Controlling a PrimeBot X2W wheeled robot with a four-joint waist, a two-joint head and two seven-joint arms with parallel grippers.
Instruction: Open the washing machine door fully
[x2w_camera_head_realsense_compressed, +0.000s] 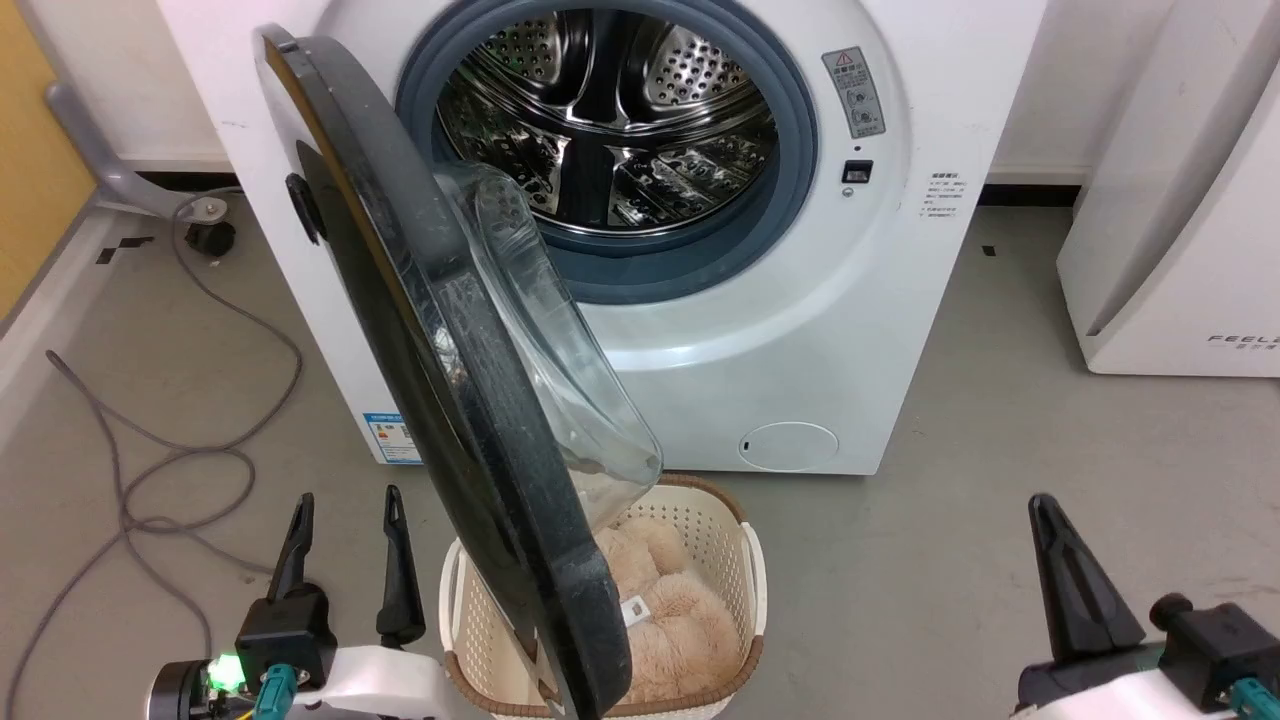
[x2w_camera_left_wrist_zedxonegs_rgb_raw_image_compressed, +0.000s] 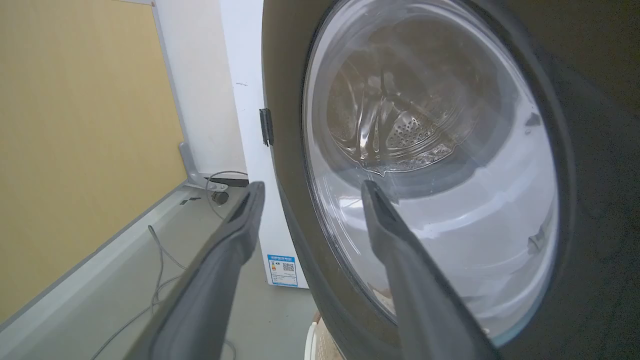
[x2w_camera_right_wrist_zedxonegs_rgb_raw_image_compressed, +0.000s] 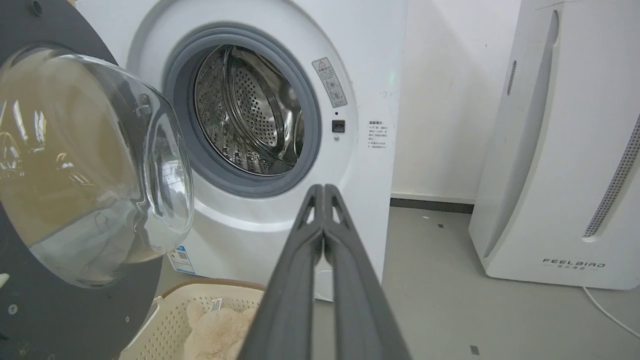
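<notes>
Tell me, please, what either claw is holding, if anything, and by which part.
Nothing is held: the left claw is open beside the washing machine door, and the right claw is shut empty.

**Door stands wide open, drum uncovered**

The washing machine (x2w_camera_head_realsense_compressed: 860, 330) is a big white front-loader that stands on the floor. Its round opening has a grey gasket (x2w_camera_head_realsense_compressed: 800, 150) around a shiny steel drum (x2w_camera_head_realsense_compressed: 610, 120) with many small holes. Low on the front there is a small round flap (x2w_camera_head_realsense_compressed: 788, 446), and at the lower left corner a blue label (x2w_camera_head_realsense_compressed: 392, 438). The washing machine door (x2w_camera_head_realsense_compressed: 450, 330) is large, round and black. It is hinged at the left side of the opening and swung out, roughly at a right angle to the front. Its clear glass bowl (x2w_camera_head_realsense_compressed: 560, 360) bulges from the matte inner side and points to the right.
</notes>
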